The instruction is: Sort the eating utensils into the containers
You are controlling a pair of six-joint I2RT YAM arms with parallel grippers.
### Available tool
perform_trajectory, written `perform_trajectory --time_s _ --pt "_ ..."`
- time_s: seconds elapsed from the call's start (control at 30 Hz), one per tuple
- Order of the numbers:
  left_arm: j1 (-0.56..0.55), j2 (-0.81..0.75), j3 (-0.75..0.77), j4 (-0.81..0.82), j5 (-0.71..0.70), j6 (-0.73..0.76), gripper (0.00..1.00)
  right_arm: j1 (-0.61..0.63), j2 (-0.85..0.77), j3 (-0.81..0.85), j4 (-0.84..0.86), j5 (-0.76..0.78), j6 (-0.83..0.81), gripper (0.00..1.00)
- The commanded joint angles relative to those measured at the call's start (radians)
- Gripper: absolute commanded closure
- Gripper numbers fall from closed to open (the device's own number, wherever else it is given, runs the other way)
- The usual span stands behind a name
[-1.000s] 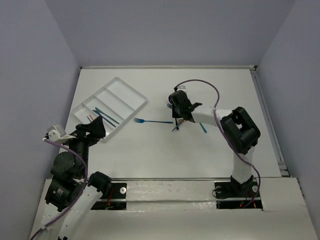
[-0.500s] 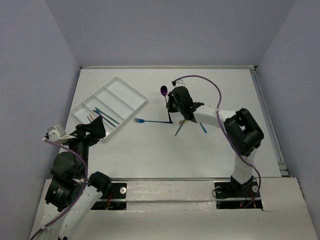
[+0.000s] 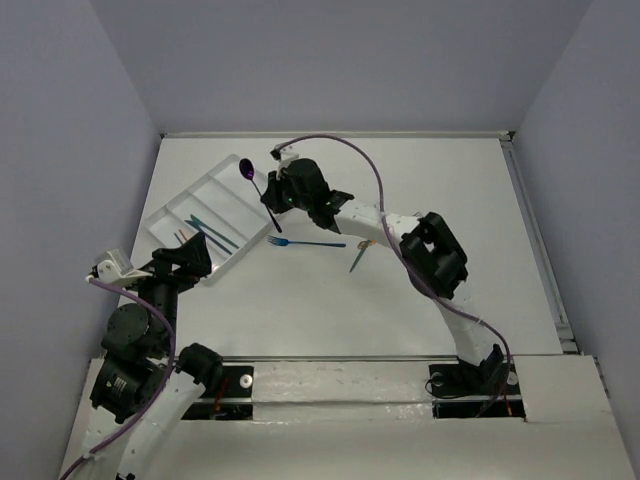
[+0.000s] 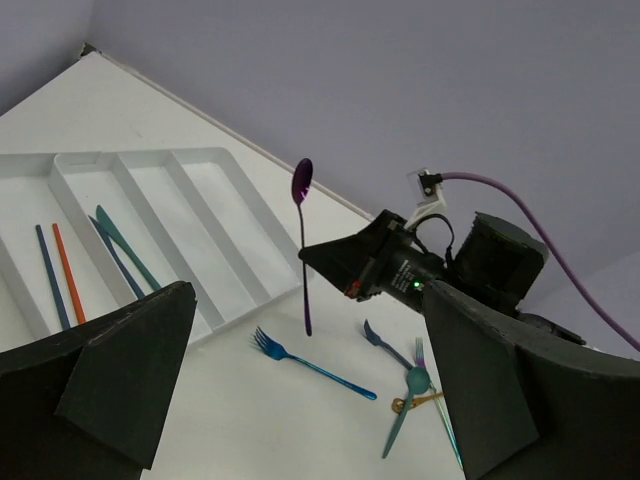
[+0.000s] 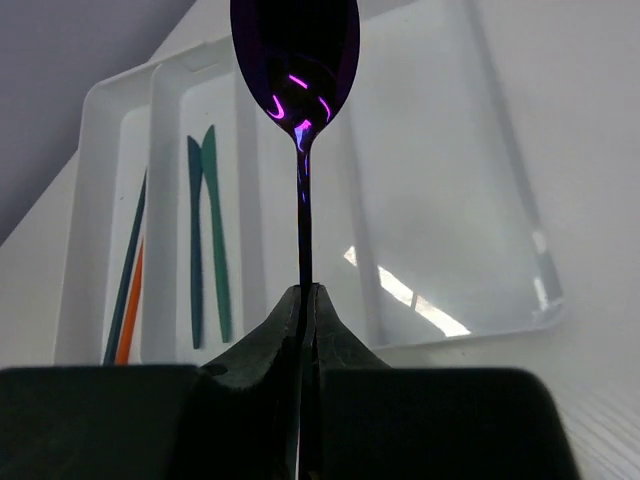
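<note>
My right gripper (image 3: 284,196) is shut on the handle of a purple spoon (image 3: 256,186) and holds it upright in the air by the near right side of the white tray (image 3: 222,197). In the right wrist view the spoon (image 5: 303,170) rises from the closed gripper (image 5: 307,296) above the tray (image 5: 470,210). Teal and blue knives (image 5: 211,230) and an orange utensil (image 5: 130,310) lie in its left compartments. A blue fork (image 3: 305,243) lies on the table. My left gripper (image 3: 185,258) is open and empty near the tray's front corner.
A teal spoon (image 3: 357,258), an orange-brown utensil (image 3: 367,243) and other utensils lie together right of the fork. The left wrist view shows the fork (image 4: 312,362), a navy spoon (image 4: 386,345) and the teal spoon (image 4: 402,415). Grey walls enclose the table.
My right arm lifted the purple spoon from the pile and swung left with it to the tray's edge. The left arm has not moved.
</note>
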Motion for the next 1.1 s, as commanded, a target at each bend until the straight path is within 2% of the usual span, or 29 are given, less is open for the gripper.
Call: perform_trajectory --time_s 0.0,0.1,0.23,0.3,0.47,0.73,0.9,0.97,1.07 --pt "-0.010 -0.002 -0.007 0.051 0.007 0.020 0.01 0.029 0.117 0.174 -0.018 -0.062 -0.024 1.00" --pt "-0.010 -0.004 -0.007 0.049 0.005 0.020 0.01 0.048 0.205 0.341 -0.057 -0.082 -0.013 1.00" --pt "-0.010 -0.004 -0.007 0.049 0.004 0.020 0.01 0.057 0.298 0.448 -0.083 -0.117 0.008 1.00" --pt "-0.010 -0.007 -0.007 0.049 0.002 0.020 0.01 0.057 0.353 0.559 -0.108 -0.120 0.007 1.00" --pt "-0.010 -0.007 -0.007 0.049 0.002 0.019 0.01 0.066 0.442 0.678 -0.145 -0.105 0.025 1.00" --pt "-0.010 -0.005 -0.008 0.052 0.004 0.022 0.01 0.075 0.508 0.722 -0.134 -0.096 0.036 1.00" --pt "-0.010 -0.007 -0.008 0.054 0.005 0.020 0.01 0.094 0.499 0.678 -0.123 -0.099 0.024 0.98" --pt "-0.010 -0.005 -0.008 0.056 0.007 0.020 0.01 0.094 0.492 0.661 -0.122 -0.106 0.022 0.94" --pt "-0.010 -0.004 -0.010 0.056 0.010 0.020 0.01 0.094 0.462 0.618 -0.088 -0.114 0.016 0.76"
